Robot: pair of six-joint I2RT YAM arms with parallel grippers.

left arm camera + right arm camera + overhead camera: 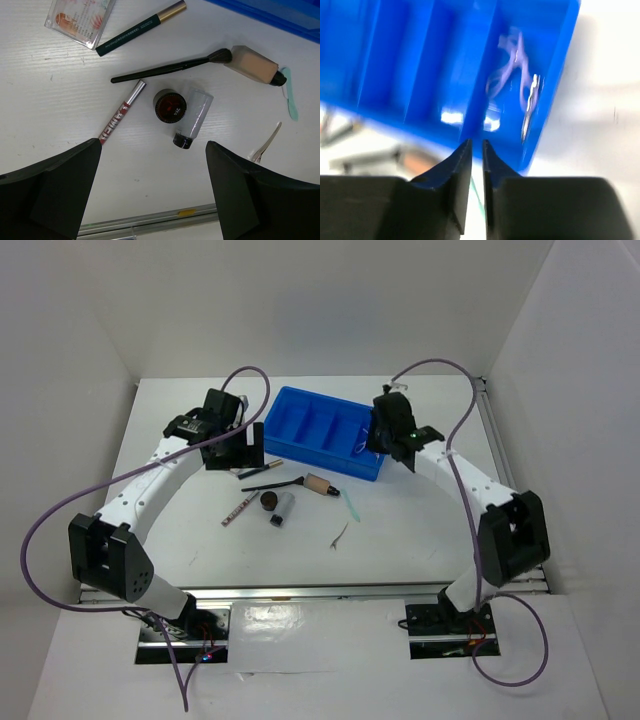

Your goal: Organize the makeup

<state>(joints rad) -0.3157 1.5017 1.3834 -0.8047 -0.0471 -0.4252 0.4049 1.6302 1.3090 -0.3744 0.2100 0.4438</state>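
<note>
The right gripper (477,143) was open a crack, empty, over the blue tray (552,100). Going low could bump its wall.

**A:** Where does the overhead view sit?
**B:** High behind the arm bases (180,625), looking down across the white surface (420,535) to the blue plastic compartment tray (325,430).
**A:** And the wrist views?
**B:** The left looks down from close over the scattered small cosmetics (172,105). The right hovers closer over the tray's end compartment. All three catch the tray.
</note>
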